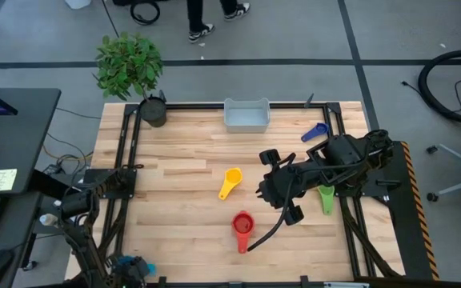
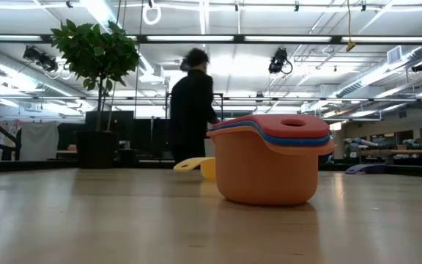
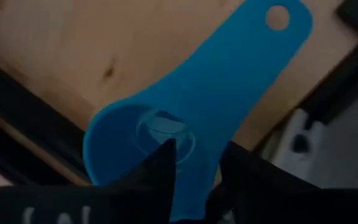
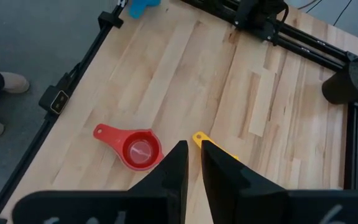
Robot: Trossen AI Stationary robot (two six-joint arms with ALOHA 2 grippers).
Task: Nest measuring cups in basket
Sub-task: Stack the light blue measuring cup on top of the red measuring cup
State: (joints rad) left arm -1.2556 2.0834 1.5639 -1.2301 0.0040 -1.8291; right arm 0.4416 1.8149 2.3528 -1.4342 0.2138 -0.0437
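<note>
A light blue measuring cup [image 3: 204, 106] lies at the table's near left corner, bowl up, its handle over the wood. My left gripper [image 3: 197, 158] points down on it, open, with one finger inside the bowl and the other outside its wall. My right gripper [image 4: 194, 149] hangs high over the table's middle [image 1: 269, 188], its fingers nearly together with nothing between them. A red-topped stack of cups [image 1: 242, 228] stands near the front on an orange cup [image 2: 269, 176]. Yellow [image 1: 230, 182], green [image 1: 326, 198] and blue [image 1: 314, 132] cups lie apart. The basket [image 1: 246, 114] stands at the far edge. My left gripper comes at the light blue cup from above. One finger [image 3: 163, 165] reaches into the bowl and the other [image 3: 241, 180] stands outside the bowl's wall [image 3: 197, 180], on the handle's side. Whether either finger touches the wall I cannot tell.
A dark plant pot [image 1: 154, 112] stands at the far left corner. Black frame rails [image 1: 126, 160] run along the table's sides. A person [image 2: 193, 110] walks in the room beyond the far edge. Bare wood lies between the yellow cup and the basket.
</note>
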